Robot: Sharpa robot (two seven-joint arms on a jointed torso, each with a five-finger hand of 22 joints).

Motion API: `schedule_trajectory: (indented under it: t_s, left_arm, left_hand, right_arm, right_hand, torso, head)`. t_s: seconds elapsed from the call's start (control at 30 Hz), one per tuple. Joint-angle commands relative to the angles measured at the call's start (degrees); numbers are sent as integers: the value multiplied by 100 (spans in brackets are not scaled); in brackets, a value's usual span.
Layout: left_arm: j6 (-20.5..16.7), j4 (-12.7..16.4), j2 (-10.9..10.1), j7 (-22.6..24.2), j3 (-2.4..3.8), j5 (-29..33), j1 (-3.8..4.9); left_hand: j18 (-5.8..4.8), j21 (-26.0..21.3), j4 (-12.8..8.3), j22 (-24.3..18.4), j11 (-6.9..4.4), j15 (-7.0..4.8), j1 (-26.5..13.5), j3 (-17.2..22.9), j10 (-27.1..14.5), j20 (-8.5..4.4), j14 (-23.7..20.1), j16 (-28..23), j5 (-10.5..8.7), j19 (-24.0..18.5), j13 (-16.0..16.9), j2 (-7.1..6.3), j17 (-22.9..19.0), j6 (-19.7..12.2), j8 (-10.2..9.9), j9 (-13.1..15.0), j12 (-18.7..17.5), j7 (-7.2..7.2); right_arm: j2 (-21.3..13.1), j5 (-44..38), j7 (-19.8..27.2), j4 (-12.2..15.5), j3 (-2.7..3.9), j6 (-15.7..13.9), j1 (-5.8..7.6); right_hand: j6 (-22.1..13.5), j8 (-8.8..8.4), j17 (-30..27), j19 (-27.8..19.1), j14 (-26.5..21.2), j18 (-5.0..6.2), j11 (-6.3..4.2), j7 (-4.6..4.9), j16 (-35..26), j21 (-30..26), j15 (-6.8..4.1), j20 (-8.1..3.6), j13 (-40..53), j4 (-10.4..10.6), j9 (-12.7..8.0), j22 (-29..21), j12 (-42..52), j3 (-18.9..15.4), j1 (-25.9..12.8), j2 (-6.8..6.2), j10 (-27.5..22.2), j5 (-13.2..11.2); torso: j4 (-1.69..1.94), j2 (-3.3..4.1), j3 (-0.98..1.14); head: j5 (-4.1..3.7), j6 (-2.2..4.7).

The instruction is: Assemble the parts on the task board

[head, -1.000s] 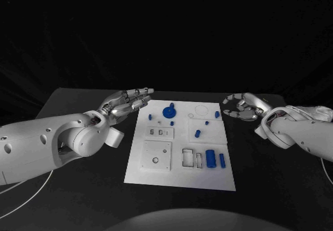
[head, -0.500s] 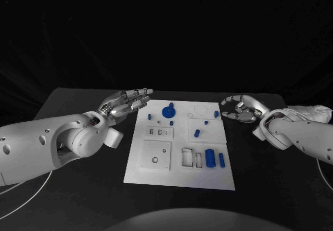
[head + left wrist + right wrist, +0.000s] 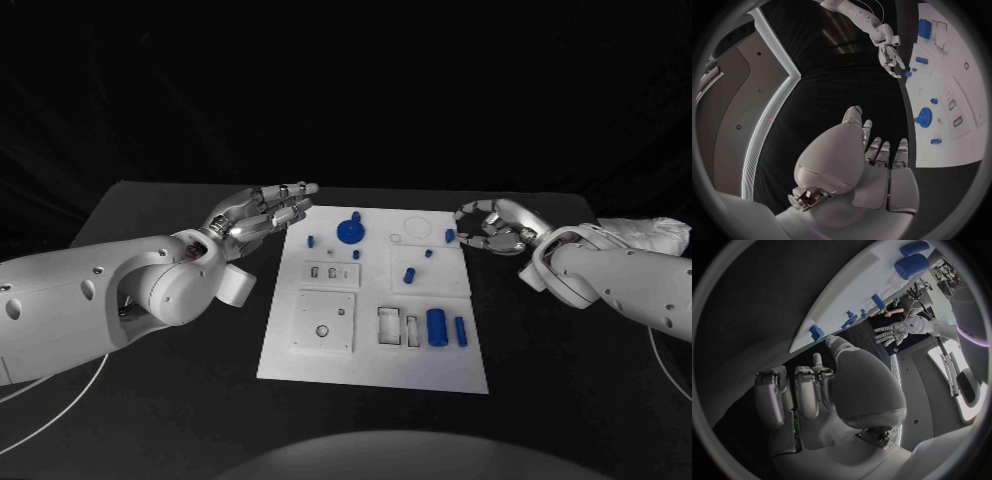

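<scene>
Head view: no legible writing on task board; left hand spread empty, right hand seemingly curled empty

Head camera looking down at task board, wrist cameras behind each hand, all sharing the board

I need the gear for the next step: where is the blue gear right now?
In the head view the blue gear lies on the task board at its far end, nearer the left hand, between two small blue pegs.

Black table carried white task board lying flat at its middle, blue parts sat on the board, dark cloth backdrop hung behind.
</scene>
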Motion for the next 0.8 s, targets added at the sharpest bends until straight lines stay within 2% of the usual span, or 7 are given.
schedule_trajectory:
  t_s: [0.03, 0.33, 0.5, 0.8]
  left_arm:
    - [126, 4, 9, 53, 5, -25, 1]
    - [139, 5, 18, 54, 5, -34, 1]
    - [138, 8, 15, 49, 5, -38, 1]
    - [168, 13, 17, 29, 5, -39, 1]
  left_hand:
    - [93, 30, -9, -26, 32, 39, 60, 36, 13, 34, -10, 23, 37, -7, 2, 16, 8, -3, 25, 7, 35, 41]
    - [93, 30, -9, -26, 32, 39, 60, 36, 13, 34, -10, 23, 37, -7, 2, 16, 8, -3, 25, 7, 35, 41]
    - [93, 30, -9, -26, 32, 39, 60, 36, 13, 34, -10, 23, 37, -7, 2, 16, 8, -3, 25, 7, 35, 41]
    - [92, 30, -8, -26, 37, 44, 70, 45, 13, 37, -7, 31, 38, -6, 3, 22, 9, 1, 28, 8, 42, 45]
  right_arm:
    - [39, -40, -15, -45, 0, 194, -11]
    - [145, -42, -43, -149, 0, 279, -29]
    - [170, -55, -69, -152, 0, 294, -40]
    - [224, -58, -154, -186, 0, 333, -65]
  right_hand:
    - [7, -31, 1509, 598, 586, -82, 24, 38, 20, 21, 12, 3, 1509, 19, -23, 1509, 22, 28, 70, 15, 585, 50]
    - [-10, -50, 1509, 598, 586, -82, 30, 48, 20, 21, 17, 6, 1509, 26, -57, 1509, 22, 34, 78, 13, 585, 71]
    - [-10, -54, 1509, 598, 586, -82, 32, 49, 20, 21, 19, 8, 1509, 27, -70, 1509, 22, 37, 83, 12, 585, 75]
    - [165, 55, 1509, 598, 586, -82, 38, 49, 20, 21, 29, 21, 1509, -17, -100, 1509, 22, 72, 185, 9, 585, 77]
  torso:
    - [-3, 0, -1]
    - [-1, 0, 2]
    - [-2, 0, 1]
    - [-3, -1, 4]
  head:
    - [4, -24]
    - [15, -42]
    - [10, -14]
    - [11, -22]
